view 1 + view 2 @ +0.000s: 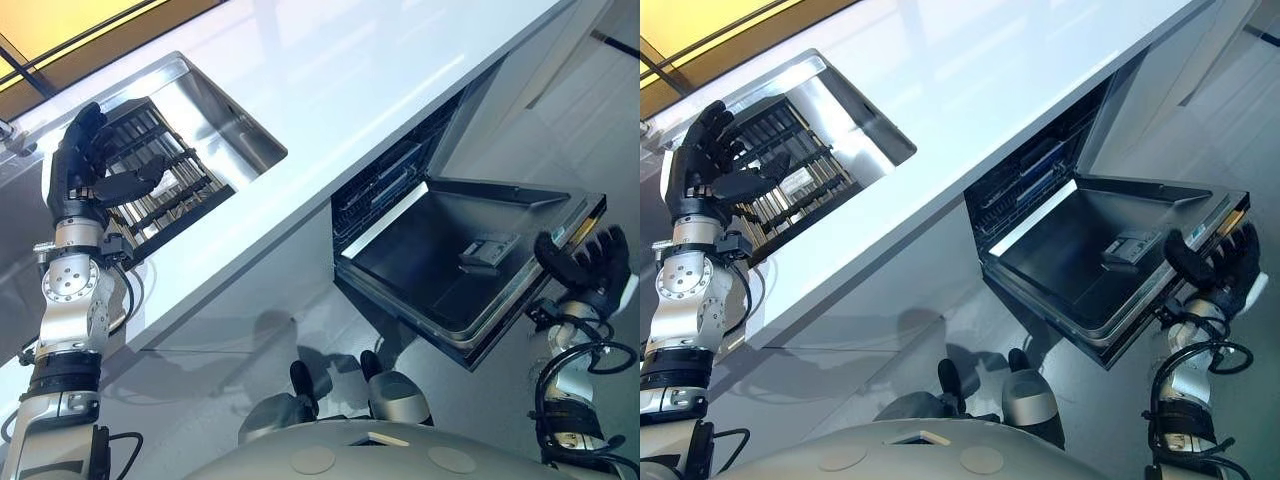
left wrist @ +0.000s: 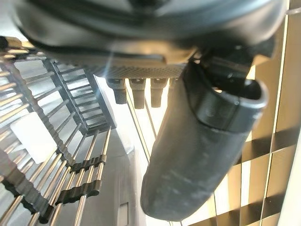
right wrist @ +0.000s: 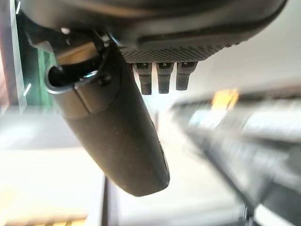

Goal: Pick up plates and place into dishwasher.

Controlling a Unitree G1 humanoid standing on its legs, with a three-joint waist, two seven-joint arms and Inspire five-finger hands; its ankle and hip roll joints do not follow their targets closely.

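Your left hand hangs over the sink, fingers spread and loosely straight, thumb out to the side, holding nothing. Your right hand is low by the outer corner of the dishwasher door, fingers relaxed and apart, thumb toward the door's edge; you cannot tell whether it touches.

One long white counter runs across the room above a pale glossy floor. It holds one steel sink, and one dark wire rack takes up part of the basin. You cannot tell whether a plate stands among its bars. One dishwasher sits under the counter, its single door folded down flat, with one small detergent box on the inner face.
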